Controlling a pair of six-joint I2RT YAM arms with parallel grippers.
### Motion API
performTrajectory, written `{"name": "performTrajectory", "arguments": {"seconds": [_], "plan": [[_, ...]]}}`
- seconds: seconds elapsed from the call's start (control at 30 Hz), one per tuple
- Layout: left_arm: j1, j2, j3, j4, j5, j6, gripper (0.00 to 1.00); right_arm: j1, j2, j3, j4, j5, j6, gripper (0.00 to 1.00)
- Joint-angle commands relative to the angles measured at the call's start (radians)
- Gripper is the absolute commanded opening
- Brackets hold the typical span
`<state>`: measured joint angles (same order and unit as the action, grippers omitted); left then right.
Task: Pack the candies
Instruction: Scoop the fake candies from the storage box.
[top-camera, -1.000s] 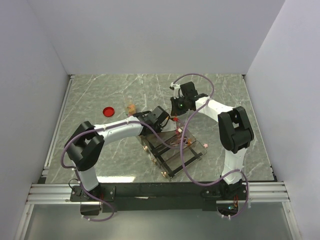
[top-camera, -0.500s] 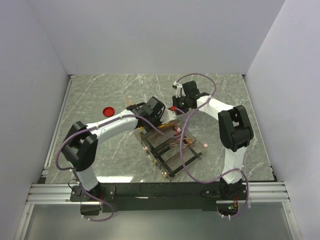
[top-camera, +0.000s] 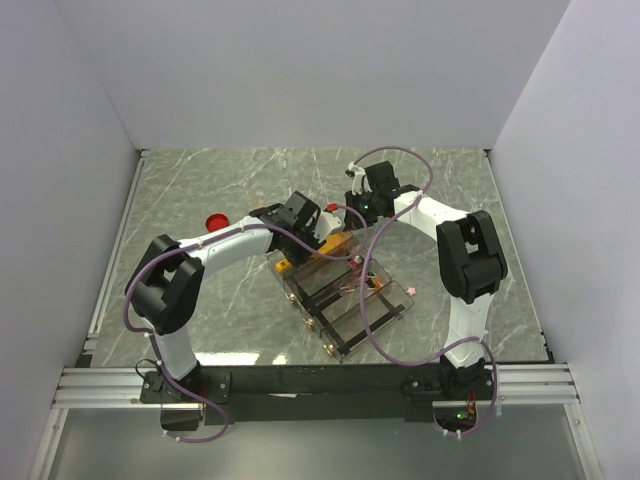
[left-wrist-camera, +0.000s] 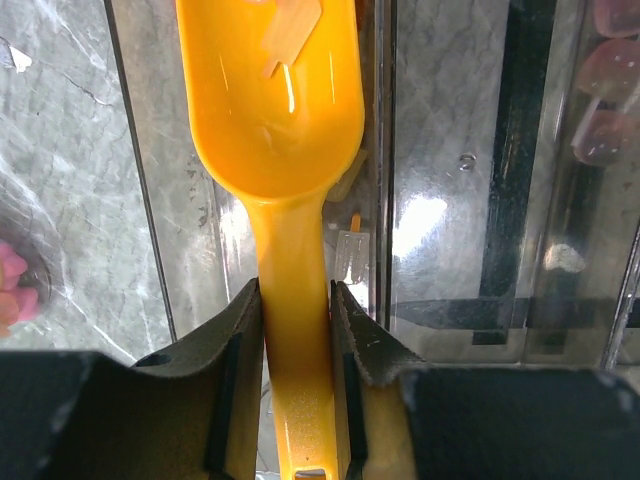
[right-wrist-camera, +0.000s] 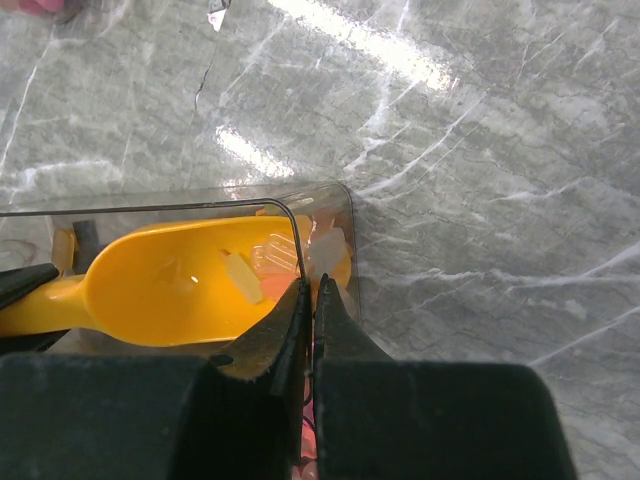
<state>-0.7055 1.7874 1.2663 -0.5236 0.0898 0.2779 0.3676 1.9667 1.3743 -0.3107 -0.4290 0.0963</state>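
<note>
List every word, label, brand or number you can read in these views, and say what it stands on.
No text can be read in any view.
The yellow scoop, clear box and red lid show no print.
The wrappers on the candies are too small and blurred to show whether they carry any text.

The scoop (left-wrist-camera: 275, 100), with a few candies (right-wrist-camera: 240, 275) in it, sits over the far end of the box (top-camera: 330, 325). A lid (top-camera: 215, 221) lies on the table (top-camera: 200, 180), well left of the box.
</note>
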Motion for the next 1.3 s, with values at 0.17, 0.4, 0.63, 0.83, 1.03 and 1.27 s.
{"name": "performTrajectory", "arguments": {"seconds": [0.17, 0.4, 0.63, 0.83, 1.03, 1.27], "plan": [[-0.066, 0.024, 0.033, -0.055, 0.116, 0.041, 0.01, 0.03, 0.014, 0.008, 0.016, -0.037, 0.025, 0.0], [-0.157, -0.002, -0.001, 0.034, 0.05, 0.054, 0.01, 0.054, 0.029, 0.043, 0.01, -0.016, 0.02, 0.0], [-0.15, -0.04, -0.057, 0.226, 0.231, -0.104, 0.01, 0.05, 0.031, 0.04, 0.018, -0.001, 0.054, 0.0], [-0.106, -0.069, -0.107, 0.275, 0.229, -0.209, 0.01, 0.041, 0.035, 0.028, -0.004, 0.013, 0.068, 0.0], [-0.045, -0.118, -0.18, 0.277, 0.147, -0.27, 0.01, 0.04, 0.032, 0.016, -0.019, 0.038, 0.043, 0.0], [-0.029, -0.149, -0.242, 0.277, 0.056, -0.299, 0.01, 0.04, 0.003, 0.005, -0.027, 0.061, 0.0, 0.0]]}}
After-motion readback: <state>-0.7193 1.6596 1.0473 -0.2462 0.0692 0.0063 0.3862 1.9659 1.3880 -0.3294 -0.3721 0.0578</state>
